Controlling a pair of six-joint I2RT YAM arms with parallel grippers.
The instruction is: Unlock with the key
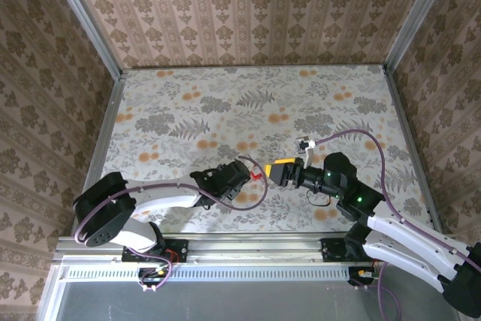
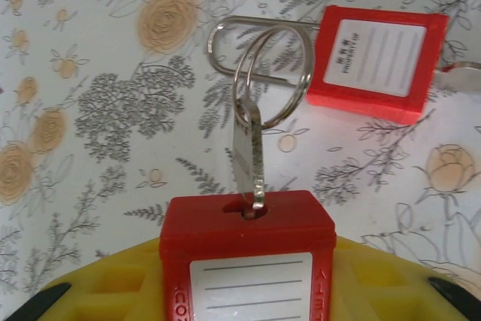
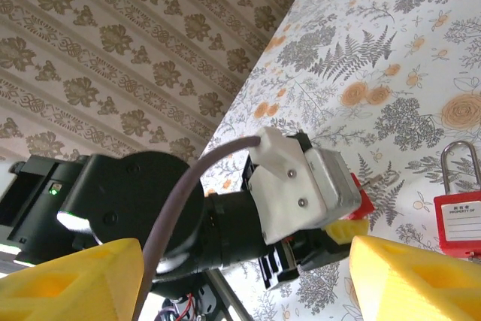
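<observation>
My left gripper is shut on a red padlock, its yellow fingers on either side of the body. A thin silver-grey key stands in the keyhole on the padlock's end. It hangs on a wire ring. In the top view the left gripper holds this padlock near the table's front middle. My right gripper faces it from the right, close by. In the right wrist view the right gripper stands open, holding nothing, with the left arm's wrist between its yellow fingers.
A second red padlock lies flat on the flowered table, its wire shackle passing by the key ring; it also lies at the right in the right wrist view. Patterned walls enclose the table on three sides.
</observation>
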